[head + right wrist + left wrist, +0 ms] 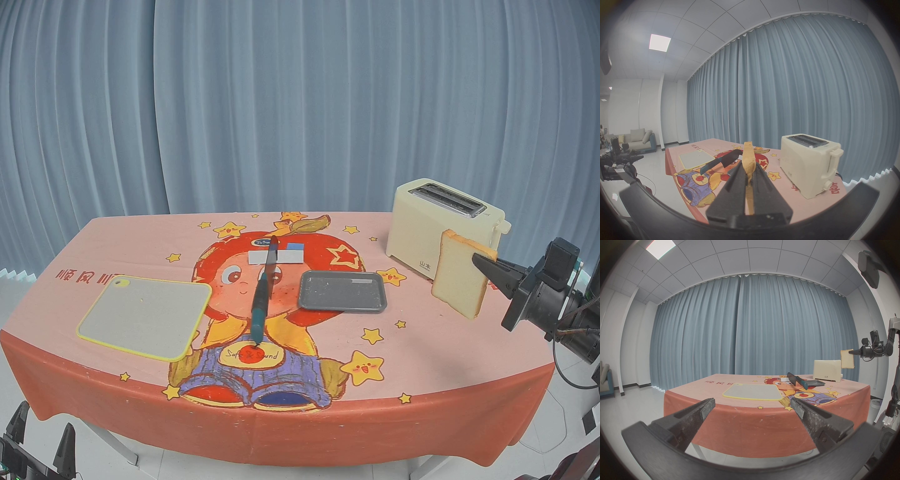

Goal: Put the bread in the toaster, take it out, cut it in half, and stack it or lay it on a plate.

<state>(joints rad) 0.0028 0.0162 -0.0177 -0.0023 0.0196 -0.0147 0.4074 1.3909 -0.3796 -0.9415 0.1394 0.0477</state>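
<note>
Bread [464, 282] hung upright, pinched at its top edge by your right gripper [476, 258], just beside the toaster [431, 234] and off the table [437, 356]; your left gripper [752, 403] was spread. You likely needed to square it over a slot [451, 200] before lowering gently.

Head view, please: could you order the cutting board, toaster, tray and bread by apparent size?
1. cutting board
2. toaster, only slightly smaller
3. tray and bread: too alike to rank
</note>
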